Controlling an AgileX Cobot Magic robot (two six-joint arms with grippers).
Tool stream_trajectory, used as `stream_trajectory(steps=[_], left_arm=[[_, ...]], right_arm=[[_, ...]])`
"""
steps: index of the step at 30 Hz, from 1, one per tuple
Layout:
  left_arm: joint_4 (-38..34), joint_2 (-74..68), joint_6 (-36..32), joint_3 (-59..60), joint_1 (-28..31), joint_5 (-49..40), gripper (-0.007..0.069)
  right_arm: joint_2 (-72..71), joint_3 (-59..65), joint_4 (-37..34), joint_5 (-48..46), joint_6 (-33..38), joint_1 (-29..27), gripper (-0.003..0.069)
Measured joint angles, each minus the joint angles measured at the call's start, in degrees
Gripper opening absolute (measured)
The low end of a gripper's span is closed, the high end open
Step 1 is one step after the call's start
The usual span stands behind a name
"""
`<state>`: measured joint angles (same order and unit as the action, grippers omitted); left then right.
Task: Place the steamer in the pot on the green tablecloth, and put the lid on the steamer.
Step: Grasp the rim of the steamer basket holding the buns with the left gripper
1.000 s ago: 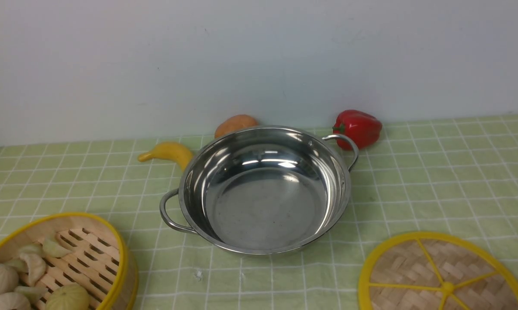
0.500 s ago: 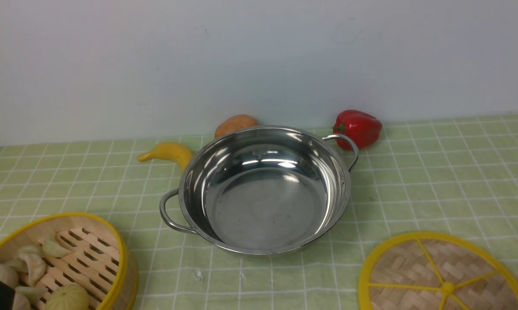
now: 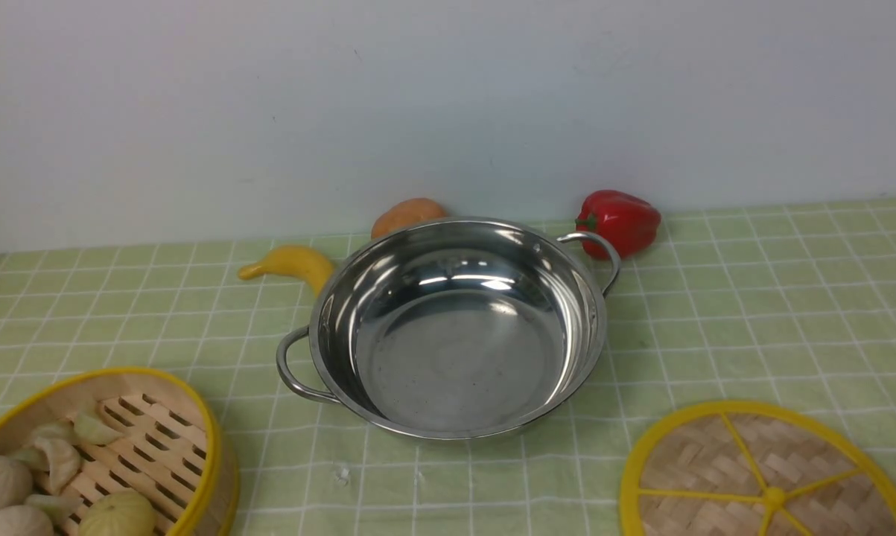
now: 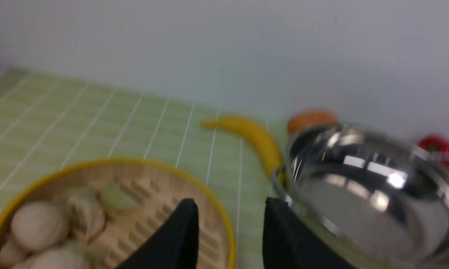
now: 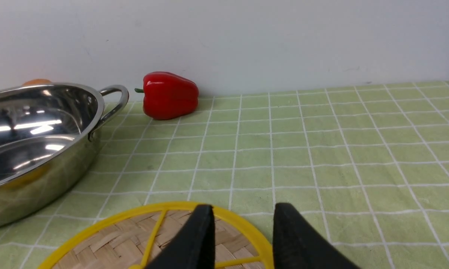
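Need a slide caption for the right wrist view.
Part-open right gripper well above the lid; pot and red pepper beyond, on the green tablecloth.

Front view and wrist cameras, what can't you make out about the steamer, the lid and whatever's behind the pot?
Steamer: the front view's bottom-left corner cuts it off, so the bun count is unclear; the left wrist view is blurred.
Lid: the front view's bottom edge cuts it; in the right wrist view the right gripper covers part.
Orange item: mostly hidden behind the pot rim; identity unclear.
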<state>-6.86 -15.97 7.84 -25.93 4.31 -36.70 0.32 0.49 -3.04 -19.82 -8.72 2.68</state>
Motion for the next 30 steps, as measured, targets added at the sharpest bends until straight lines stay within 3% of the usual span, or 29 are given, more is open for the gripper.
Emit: stream_trajectory(steps=[3, 7, 12, 15, 30], left_arm=[[0.54, -10.26, -3.81, -7.24, 0.0, -13.38, 0.0243], [-0.17, -24.83, -14.04, -14.69, 0.0, -21.49, 0.0243], [-1.41, -38.92, -24.49, -19.34, 0.0, -23.69, 0.0243], [-1.69, -46.81, -26.9, -21.52, 0.0, -24.05, 0.0243], [-7.81, -69.5, -29.61, -24.64, 0.0, -19.13, 0.0377]], right_arm=[[0.0, 0.0, 0.0, 0.0, 0.0, 0.0, 0.0242], [0.0, 0.0, 0.0, 0.0, 0.0, 0.0, 0.0242], [0.0, 0.0, 0.0, 0.0, 0.0, 0.0, 0.0242], [0.0, 0.0, 0.0, 0.0, 0.0, 0.0, 0.0242], [0.0, 0.0, -0.02, 0.0, 0.16, 0.0, 0.0242]])
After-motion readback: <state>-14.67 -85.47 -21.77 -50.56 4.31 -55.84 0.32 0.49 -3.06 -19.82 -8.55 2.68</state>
